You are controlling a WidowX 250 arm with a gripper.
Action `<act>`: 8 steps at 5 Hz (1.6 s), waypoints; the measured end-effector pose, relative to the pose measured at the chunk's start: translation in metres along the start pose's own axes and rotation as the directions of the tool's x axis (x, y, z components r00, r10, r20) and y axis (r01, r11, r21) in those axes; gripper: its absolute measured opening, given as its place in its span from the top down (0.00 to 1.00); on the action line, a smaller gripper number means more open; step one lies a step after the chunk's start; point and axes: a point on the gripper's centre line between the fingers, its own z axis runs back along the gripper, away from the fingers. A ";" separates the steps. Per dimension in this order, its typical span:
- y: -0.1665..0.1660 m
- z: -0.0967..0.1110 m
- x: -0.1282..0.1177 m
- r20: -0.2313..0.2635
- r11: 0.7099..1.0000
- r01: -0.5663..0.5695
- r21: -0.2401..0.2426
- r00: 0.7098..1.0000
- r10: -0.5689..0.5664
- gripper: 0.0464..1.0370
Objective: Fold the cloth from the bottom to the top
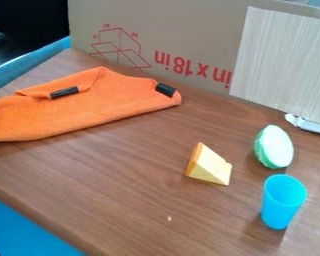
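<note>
Blue cup (283,200) is nearest the camera, at the lower right of the table (122,200). We see it standing upright, mouth up. Up from it in view, we have a green-and-white oval piece (277,146), pale face turned toward the right, green along its left side. Cheese wedge (211,165) sits left of both, well apart from the cloth, orange on its left side, pale yellow on the rest.

Task item: orange cloth (89,111), flat on the upper left of the table, running out of frame at the left edge. Its right end points toward mid-table and is rounded. We see a flap turned over along the far side, with a black strip (64,92) at the flap's edge. Second black strip (165,90) is at the right end. Far corner comes up near the cardboard (189,30).

Gripper: we can't tell if it's apart, together or clamped on anything.

Back of table: cardboard stands upright with red print and a red line drawing. Pale wood-grain panel (283,60) is in front of its right part. Whitish object (309,124) lies by the panel's lower edge; we can't tell what it is.
</note>
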 end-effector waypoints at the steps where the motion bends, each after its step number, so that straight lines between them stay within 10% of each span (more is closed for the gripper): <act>1: 0.002 -0.010 -0.004 -0.020 1.000 -0.013 -0.024 1.000 0.013 0.04; 8: 0.004 -0.087 -0.010 -0.011 1.000 -0.020 0.010 1.000 0.020 0.04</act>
